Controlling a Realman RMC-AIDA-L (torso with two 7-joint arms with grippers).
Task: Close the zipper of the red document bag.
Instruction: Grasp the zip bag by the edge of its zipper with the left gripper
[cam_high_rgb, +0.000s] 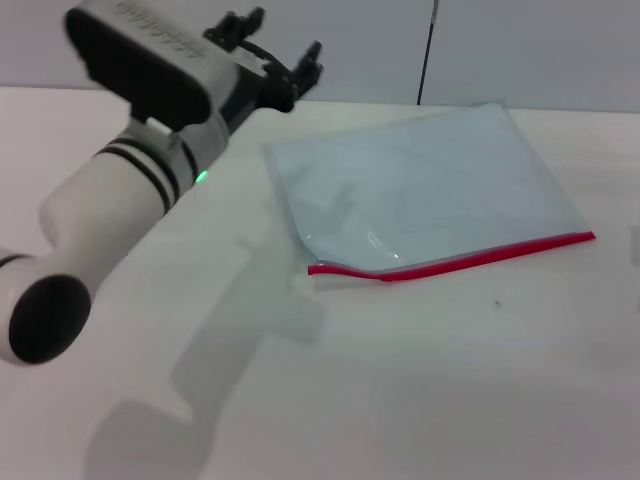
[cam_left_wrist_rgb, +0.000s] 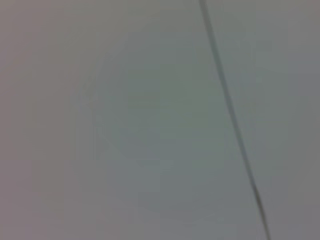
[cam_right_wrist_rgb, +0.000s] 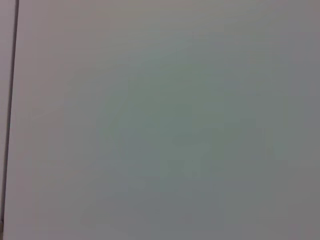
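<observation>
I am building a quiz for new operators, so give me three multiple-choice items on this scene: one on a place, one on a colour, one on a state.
1. Where does the left gripper sit relative to the red document bag?
A. Pressed on the bag's middle
B. Raised beyond the bag's far left corner, apart from it
C. Under the bag

2. What colour is the zipper along the bag's near edge?
A. Red
B. Green
C. Black

3. How does the bag lie on the table?
A. Standing upright
B. Rolled up
C. Flat, with a ripple near the zipper's left end

Answers: 1 B, the head view shows the jaws in the air clear of the bag. 2 A, the strip is bright red. 3 C, the pouch is spread flat and the strip kinks near its left end.
</observation>
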